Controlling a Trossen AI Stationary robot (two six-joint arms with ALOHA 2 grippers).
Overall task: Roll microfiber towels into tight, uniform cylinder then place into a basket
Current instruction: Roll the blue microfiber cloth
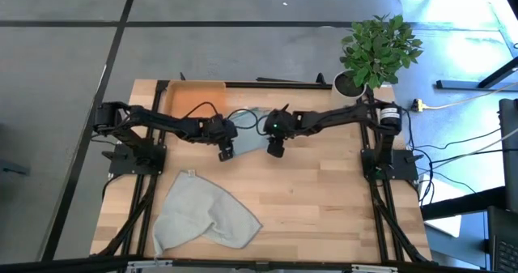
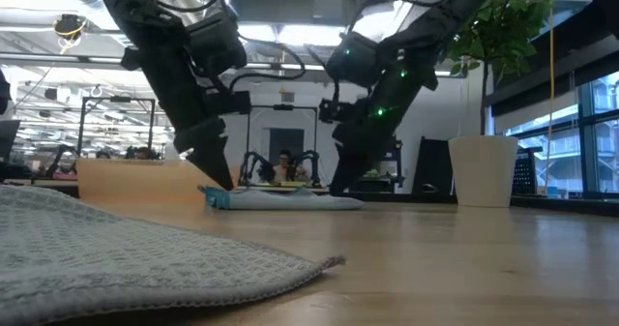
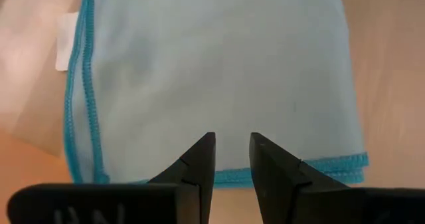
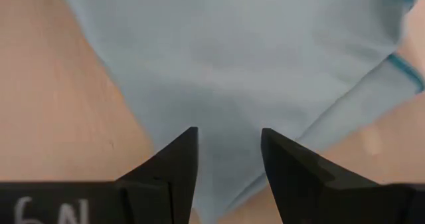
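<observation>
Nearest the low camera, the pale grey-green towel [image 2: 116, 244] fills the lower left of the frame, lying flat on the wooden table [image 2: 464, 258]; in the high view it [image 1: 202, 211] sprawls loosely at lower left of the tabletop, one corner reaching toward the centre. We see the light teal-blue towel [image 1: 252, 125] at upper centre of the high view, spread on the table between the two arms, its left side just beside the orange basket [image 1: 194, 99], which sits at the table's upper left corner.

Our left gripper [image 1: 226, 151] hangs at the teal towel's lower left edge; in its wrist view the jaws stand a little apart with nothing between them, over the stitched blue hem [image 3: 319, 165] of the cloth, and a white label [image 3: 63, 43] shows at the towel's side edge. Our right gripper [image 1: 276, 148] hangs at the towel's lower right; its jaws stand wider apart, also empty, above a folded corner of the cloth [image 4: 265, 64].

A white plant pot [image 1: 350, 83] with a leafy plant [image 1: 379, 46] stands at the table's upper right corner, behind the right arm. Bare wood lies across the centre and lower right of the table. In the low view, the towel [image 2: 280, 199] lies low between both grippers, and a person [image 2: 284, 166] shows in the room beyond.
</observation>
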